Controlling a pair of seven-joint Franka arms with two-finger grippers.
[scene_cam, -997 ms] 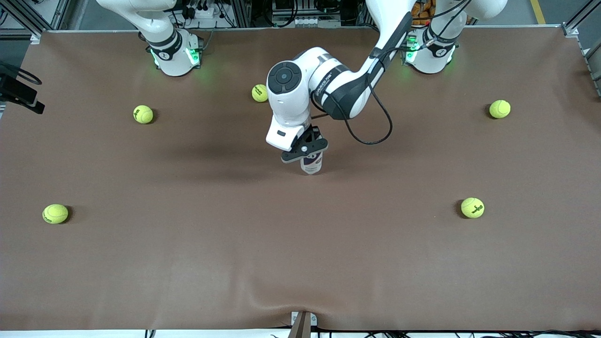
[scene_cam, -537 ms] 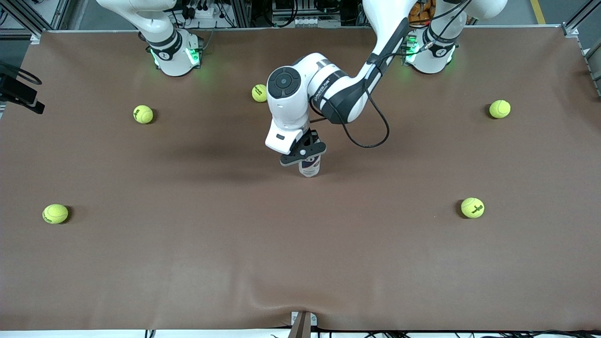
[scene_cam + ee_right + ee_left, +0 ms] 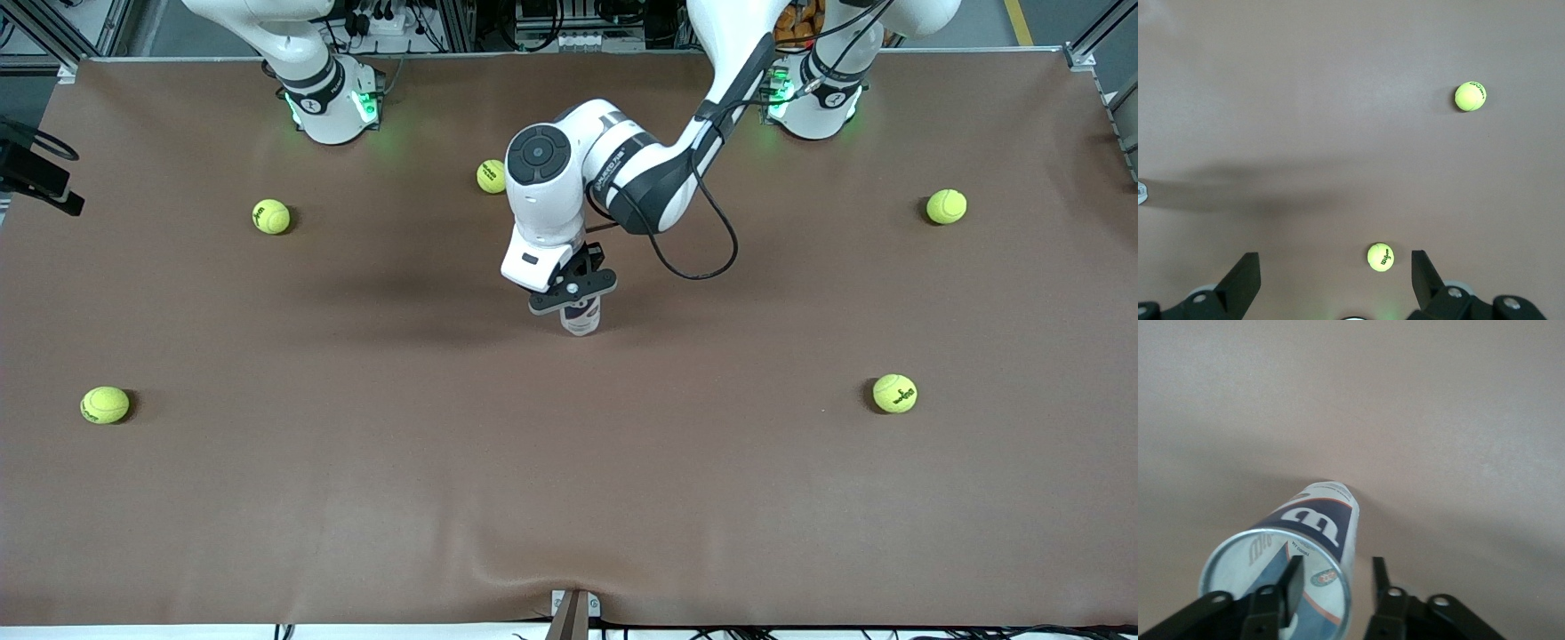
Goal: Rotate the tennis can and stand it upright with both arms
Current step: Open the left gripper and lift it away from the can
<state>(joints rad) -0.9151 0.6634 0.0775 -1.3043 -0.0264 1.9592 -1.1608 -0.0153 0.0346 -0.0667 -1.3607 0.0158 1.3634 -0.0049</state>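
— How are the jaws of the left gripper [image 3: 1335, 583] set?
— They are parted, one finger inside the open silver rim of the slim clear tennis can [image 3: 1308, 550], the other outside its wall.

— And the can?
— It is stood upright mid-bench [image 3: 356, 498].

— The right gripper [image 3: 1331, 273]?
— Its jaws are held wide apart, high over yellow-green tennis balls [image 3: 1380, 257]; that arm waits.

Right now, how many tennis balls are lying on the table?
5: tennis ball between the bases; tennis ball and tennis ball toward the right arm's end; tennis ball and tennis ball toward the left arm's end.
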